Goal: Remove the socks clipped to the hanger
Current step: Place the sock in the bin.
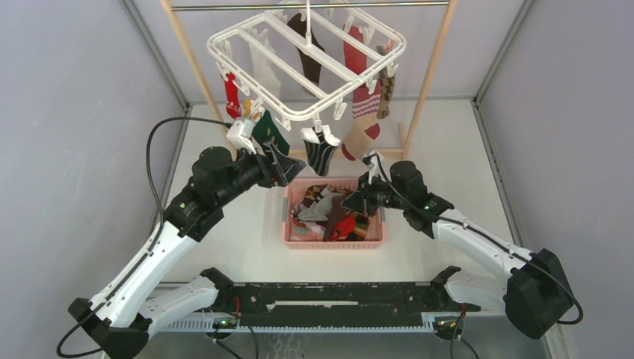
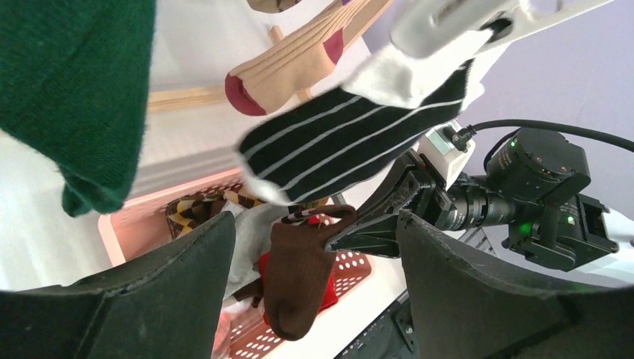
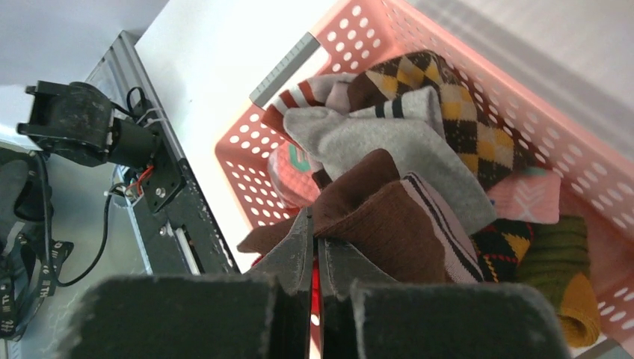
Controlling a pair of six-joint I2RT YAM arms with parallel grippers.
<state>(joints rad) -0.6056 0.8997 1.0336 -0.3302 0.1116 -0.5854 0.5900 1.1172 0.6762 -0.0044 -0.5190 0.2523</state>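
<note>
Since the socks (image 1: pixel 362 93) are soft, light knit that folds and stretches w/ no stiffness, each prob. wants a pinch on bunched fabric close under its clip, then a pull down & away so the clip lets go. A tug at the toe would likely just stretch it and swing the hanger (image 1: pixel 306 71). The hanger hangs off the wooden rack (image 1: pixel 434 71) at the far side and looks free to sway, so expect tilt on any pull. Several socks hang clipped to it. Nearest the left gripper (image 1: pixel 278 164) are the green sock (image 1: pixel 269 134) on the left and the black striped sock (image 1: pixel 320 153) just right of it, white cuff in a clip (image 2: pixel 448 19). Left gripper's jaws stand wide apart w/ nothing btwn them, just below those two. Right gripper (image 3: pixel 314 233) is clamped on a brown sock (image 3: pixel 374 209), which dangles limp over the pink basket (image 1: pixel 293 224) mid-table, other socks already lying in it. Black striped one looks the easiest next grab; take it at the cuff.
</note>
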